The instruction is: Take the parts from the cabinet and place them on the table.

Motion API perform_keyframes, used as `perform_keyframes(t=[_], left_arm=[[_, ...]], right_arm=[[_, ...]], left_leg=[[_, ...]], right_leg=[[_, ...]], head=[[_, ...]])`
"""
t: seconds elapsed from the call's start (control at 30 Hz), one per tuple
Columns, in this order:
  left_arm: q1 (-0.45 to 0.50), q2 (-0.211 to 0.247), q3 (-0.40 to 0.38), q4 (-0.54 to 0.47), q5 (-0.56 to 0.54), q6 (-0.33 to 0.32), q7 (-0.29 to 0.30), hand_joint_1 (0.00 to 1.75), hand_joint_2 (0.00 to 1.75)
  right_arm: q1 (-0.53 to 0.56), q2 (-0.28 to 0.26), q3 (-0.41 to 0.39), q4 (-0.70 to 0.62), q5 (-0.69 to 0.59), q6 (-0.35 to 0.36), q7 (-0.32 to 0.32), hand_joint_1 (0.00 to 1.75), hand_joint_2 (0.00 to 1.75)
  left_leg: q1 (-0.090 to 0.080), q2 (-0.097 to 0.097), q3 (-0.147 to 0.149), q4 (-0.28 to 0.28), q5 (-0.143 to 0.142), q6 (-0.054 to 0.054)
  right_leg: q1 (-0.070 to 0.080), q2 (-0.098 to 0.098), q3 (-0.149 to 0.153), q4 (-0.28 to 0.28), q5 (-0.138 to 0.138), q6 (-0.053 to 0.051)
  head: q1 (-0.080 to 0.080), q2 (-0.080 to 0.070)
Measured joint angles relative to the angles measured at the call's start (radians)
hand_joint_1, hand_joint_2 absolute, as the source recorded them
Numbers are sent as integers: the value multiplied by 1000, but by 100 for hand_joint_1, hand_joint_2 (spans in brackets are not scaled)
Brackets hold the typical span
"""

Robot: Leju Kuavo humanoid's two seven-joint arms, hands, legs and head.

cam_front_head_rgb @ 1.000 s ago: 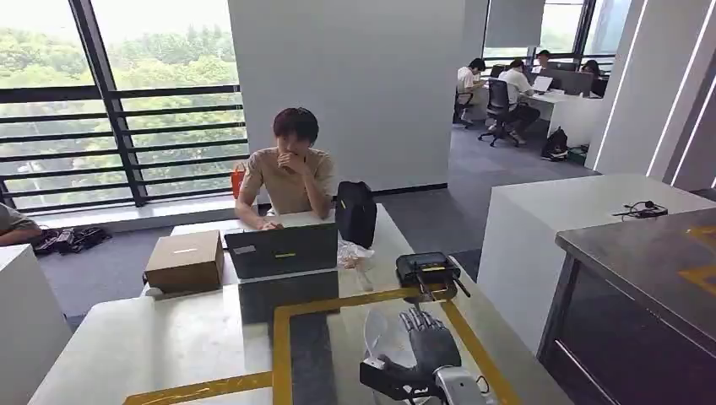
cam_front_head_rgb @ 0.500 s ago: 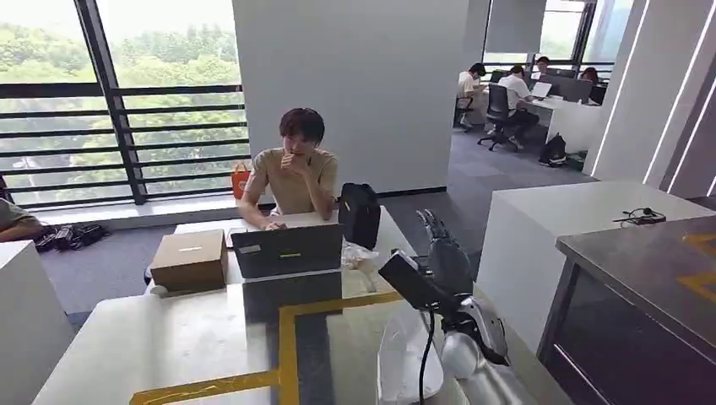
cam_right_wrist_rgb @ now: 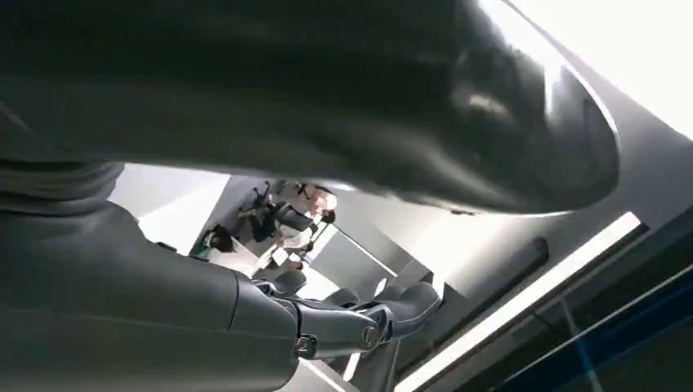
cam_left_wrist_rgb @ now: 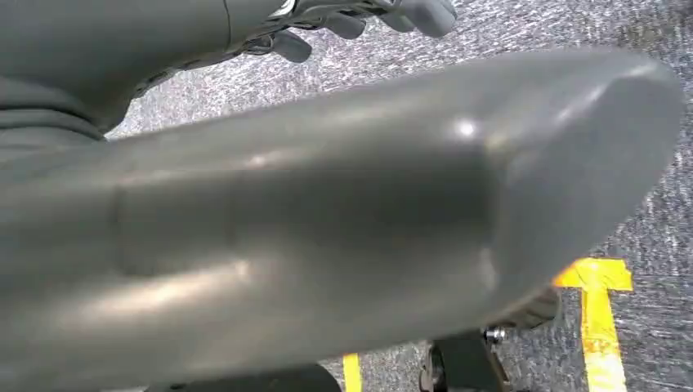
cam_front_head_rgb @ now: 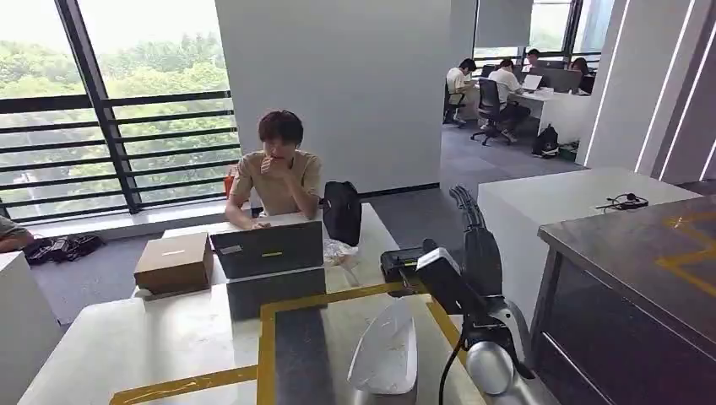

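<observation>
Right hand (cam_front_head_rgb: 478,245) raised, fingers (cam_front_head_rgb: 463,202) straight, empty; left hand (cam_left_wrist_rgb: 359,16) seemingly loose.

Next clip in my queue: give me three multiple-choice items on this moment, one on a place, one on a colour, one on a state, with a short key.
1. Where does the clear plastic bag-like part lie?
A. on the white table inside the yellow tape outline
B. on the dark metal cabinet
C. on the brown cardboard box

2. What colour is the tape outline on the white table?
A. red
B. yellow
C. blue

3. How is the right hand in the head view?
A. gripping the laptop
B. raised above the table, fingers extended, holding nothing
C. pressing on the cardboard box

Key: 1 A, the part rests on the tabletop within the tape lines. 2 B, the strips read plainly yellow. 3 B, the hand points up beside the table with nothing in it.
</observation>
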Motion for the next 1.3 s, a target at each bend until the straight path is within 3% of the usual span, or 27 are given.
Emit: perform_keyframes(t=[0.07,0.1,0.13,0.23,0.27,0.3,0.33,0.4,0.43,0.47,0.53,0.57,0.6,0.67,0.73,0.77,0.8,0.93,0.97,1.0,1.07,1.1,1.13,1.2,1.23,1.27,1.3], left_arm=[[-1,1,0,0,-5,0,2,0,0],[-2,1,0,0,-8,0,2,0,0],[-2,1,0,0,-10,0,2,0,0],[-6,1,0,0,-11,0,0,0,0],[-9,5,0,-2,-10,0,-2,0,0],[-9,4,0,-1,-6,0,-8,0,0],[-8,3,0,-1,-3,-3,-11,0,0],[-6,4,5,-1,18,-19,-19,0,0],[-5,2,10,1,29,-27,-20,0,0],[-6,3,16,0,39,-31,-19,0,0],[-2,3,31,0,60,-31,-18,0,0],[1,2,38,0,67,-31,-18,0,0],[4,1,46,0,70,-31,-18,0,0],[8,0,58,0,82,-26,-19,0,0],[12,-3,70,0,89,-18,-23,0,0],[13,-3,75,0,95,-14,-28,0,0],[15,-4,79,0,99,-13,-34,0,0],[33,-6,95,0,102,-8,-44,0,0],[36,-6,100,0,105,-2,-45,0,0],[42,-10,102,1,109,2,-45,0,0],[47,-11,107,2,111,6,-45,0,0],[49,-11,111,3,113,6,-45,0,0],[50,-11,115,3,114,6,-44,0,0],[51,-11,117,3,116,6,-42,0,0],[51,-10,117,3,116,6,-41,0,0],[50,-9,118,3,116,6,-41,0,0],[49,-9,121,3,116,6,-41,0,0]], right_arm=[[16,-1,0,-16,0,-2,0,0,0],[26,-2,0,-24,0,-2,0,0,0],[36,-4,0,-35,0,-2,0,0,0],[53,-10,0,-76,5,-2,-1,0,0],[58,-11,0,-93,6,-5,-1,0,0],[65,-17,0,-110,8,-10,-2,0,0],[75,-19,0,-124,14,-16,-7,0,0],[99,-29,0,-162,29,-45,-25,0,0],[110,-41,0,-180,42,-67,-35,0,0],[123,-50,0,-195,59,-91,-41,0,0],[144,-62,0,-223,81,-133,-45,0,0],[160,-65,0,-234,88,-144,-49,0,0],[178,-68,0,-244,91,-151,-52,0,0],[204,-73,0,-262,98,-162,-52,0,0],[217,-80,-4,-284,115,-177,-50,0,0],[220,-85,-8,-295,121,-185,-45,0,0],[228,-92,-15,-307,122,-193,-40,0,0],[296,-140,-74,-356,105,-244,-37,0,0],[322,-148,-92,-370,99,-256,-40,0,0],[355,-157,-116,-387,88,-262,-42,0,0],[436,-172,-173,-423,70,-270,-63,0,0],[478,-176,-203,-440,52,-265,-74,0,0],[518,-179,-231,-456,41,-258,-84,0,0],[587,-180,-304,-492,18,-250,-104,0,0],[613,-181,-334,-506,8,-248,-111,0,0],[643,-181,-376,-526,-2,-243,-116,0,0],[666,-181,-410,-542,-10,-237,-119,0,0]], left_leg=[[-1,0,-52,145,-74,-1],[-2,0,-62,187,-87,1],[-4,0,-49,183,-76,5],[-15,-1,95,-34,22,30],[-20,-1,136,-112,-4,39],[-24,1,142,-107,14,30],[-28,-1,130,-114,16,33],[-32,-1,122,-116,25,49],[-19,2,116,-129,46,58],[-20,2,112,-133,60,65],[-20,5,86,-133,83,72],[-20,8,72,-132,93,73],[-20,9,58,-130,103,73],[-20,10,29,-123,120,70],[-19,11,4,-113,132,63],[-19,12,-2,-105,136,58],[-24,10,-10,-102,141,52],[-24,4,-11,-114,169,25],[-19,0,-22,-102,147,22],[-19,-1,-37,-63,89,17],[-15,0,-71,80,-24,8],[-15,0,-81,145,-52,5],[-14,0,-76,176,-48,3],[-13,0,-15,126,15,3],[-12,-1,34,64,41,4],[-11,-2,110,-35,46,7],[-15,-8,167,-121,2,12]], right_leg=[[6,0,-18,0,13,-5],[9,0,-27,0,20,-6],[11,0,-36,0,28,-6],[17,1,-64,1,54,-3],[17,1,-69,1,63,2],[17,-1,-68,-2,71,11],[16,-3,-66,-3,77,18],[15,-4,-63,-18,94,33],[14,-3,-68,-19,100,39],[13,-3,-79,-1,55,44],[11,-3,-115,118,-68,56],[10,-4,-133,197,-113,61],[10,-3,-143,262,-131,65],[7,-4,-106,266,-89,67],[6,-5,4,128,-45,64],[7,-6,74,36,-63,58],[15,-6,99,-10,-84,49],[14,-6,83,-21,-55,16],[10,-11,78,-27,-42,9],[9,-11,69,-30,-31,-1],[9,-14,44,-30,-12,-1],[9,-16,31,-30,-2,-1],[9,-18,19,-29,7,2],[7,-20,-9,-27,27,8],[6,-20,-21,-25,35,12],[6,-20,-32,-21,46,18],[8,-19,-39,-18,53,27]], head=[[0,0],[0,0],[0,0],[0,0],[0,0],[1,0],[0,0],[0,0],[0,0],[2,0],[2,0],[3,0],[3,0],[3,0],[3,0],[3,0],[2,0],[1,0],[1,-1],[-1,0],[-2,0],[-2,0],[-3,0],[-3,0],[-2,0],[-3,0],[-2,0]])
